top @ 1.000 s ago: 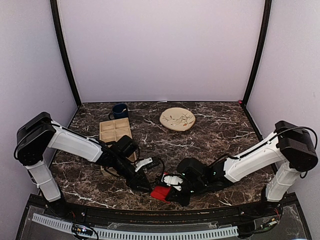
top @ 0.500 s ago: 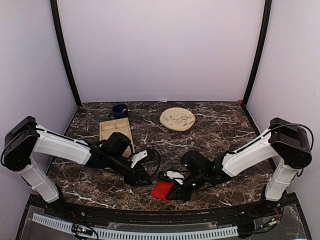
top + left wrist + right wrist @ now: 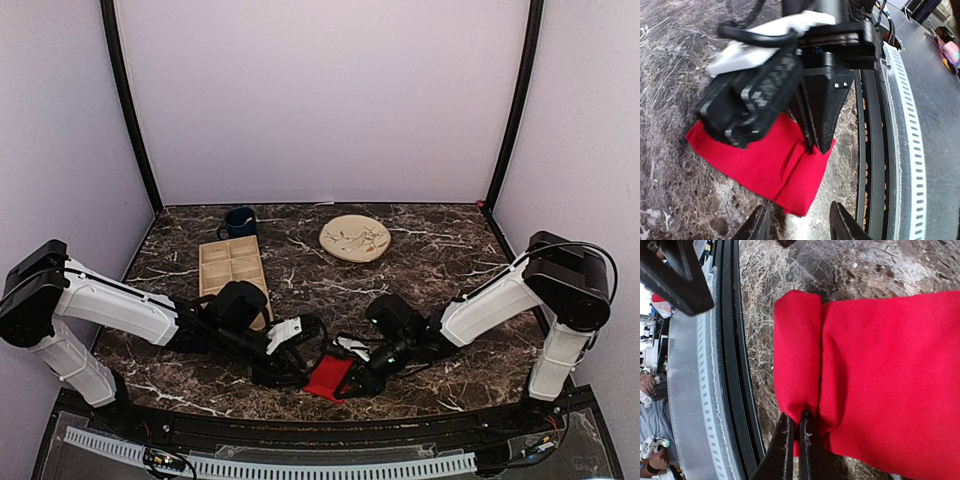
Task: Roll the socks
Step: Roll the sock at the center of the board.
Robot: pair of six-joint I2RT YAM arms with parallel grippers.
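Right wrist view: the rolled edge of the socks [image 3: 875,365] is pinched by the right pincer [image 3: 794,421]; the left pincer [image 3: 799,222] is held released nearby. Rolling appears barely begun, and further turning is called for.

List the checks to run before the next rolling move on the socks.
1. Right end effector shut on a fold of the socks: ok.
2. Left end effector open: ok.
3. Its contact with the fabric: cannot tell.
4. Both socks in the fold: cannot tell.
5. Plate and tray away from the work: ok.
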